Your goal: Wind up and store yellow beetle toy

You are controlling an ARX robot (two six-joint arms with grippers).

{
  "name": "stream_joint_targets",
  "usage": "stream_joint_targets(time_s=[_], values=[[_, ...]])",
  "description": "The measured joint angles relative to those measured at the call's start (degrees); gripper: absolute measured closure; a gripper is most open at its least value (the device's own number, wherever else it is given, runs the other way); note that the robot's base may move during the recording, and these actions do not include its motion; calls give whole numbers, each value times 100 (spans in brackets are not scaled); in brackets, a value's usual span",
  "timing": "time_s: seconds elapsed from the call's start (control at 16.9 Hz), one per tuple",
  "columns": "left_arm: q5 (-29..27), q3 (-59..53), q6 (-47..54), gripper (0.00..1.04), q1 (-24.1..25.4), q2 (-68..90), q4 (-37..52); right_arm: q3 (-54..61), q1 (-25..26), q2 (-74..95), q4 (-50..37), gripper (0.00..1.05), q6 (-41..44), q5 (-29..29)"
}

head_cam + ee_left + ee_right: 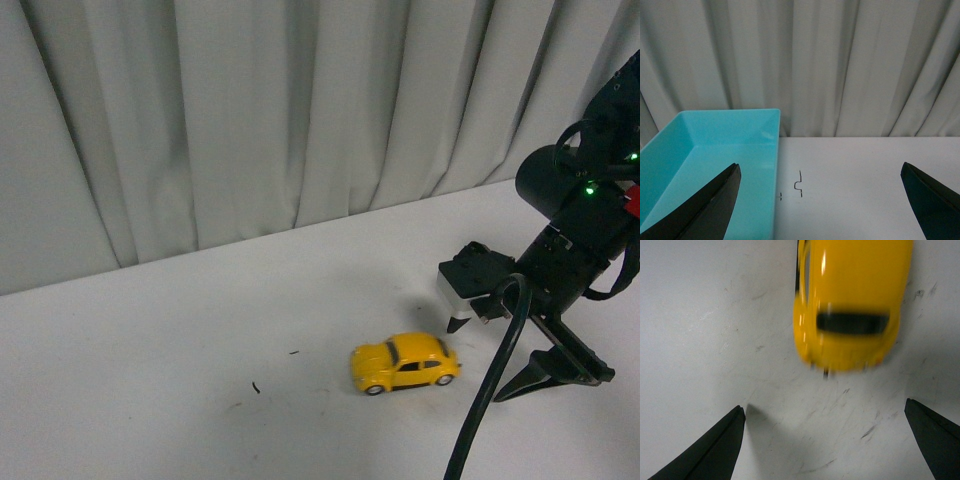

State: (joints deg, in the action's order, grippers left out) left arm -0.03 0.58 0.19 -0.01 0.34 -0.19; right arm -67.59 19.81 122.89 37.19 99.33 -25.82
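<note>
Just ahead of the wide-open right hand (476, 363), the yellow beetle toy (405, 362) stands ungripped.

The right arm (580, 250) comes in from the right of the front view, its wrist tilted down and to the left. The right gripper (480, 362) hangs low near the surface, jaws spread wide. The left gripper (820, 167) shows only in its own wrist view, jaws likewise wide apart.

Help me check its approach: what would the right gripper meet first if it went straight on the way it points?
Probably the yellow toy car, lying just ahead of the open right gripper; it might graze the table first, since depth is unclear.
</note>
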Motion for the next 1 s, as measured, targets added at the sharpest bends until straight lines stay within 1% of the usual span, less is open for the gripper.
stream_joint_targets(time_s=[0.3,0.71,0.89,1.0], values=[[0,0,0,7,0,0,0,63,-28,-39,-92,7,0,17],[0,0,0,7,0,0,0,249,-114,-577,-234,7,2,-39],[0,0,0,7,0,0,0,369,-186,-1167,-328,7,2,-306],[0,0,0,7,0,2,0,459,-310,-1751,-496,7,7,-616]])
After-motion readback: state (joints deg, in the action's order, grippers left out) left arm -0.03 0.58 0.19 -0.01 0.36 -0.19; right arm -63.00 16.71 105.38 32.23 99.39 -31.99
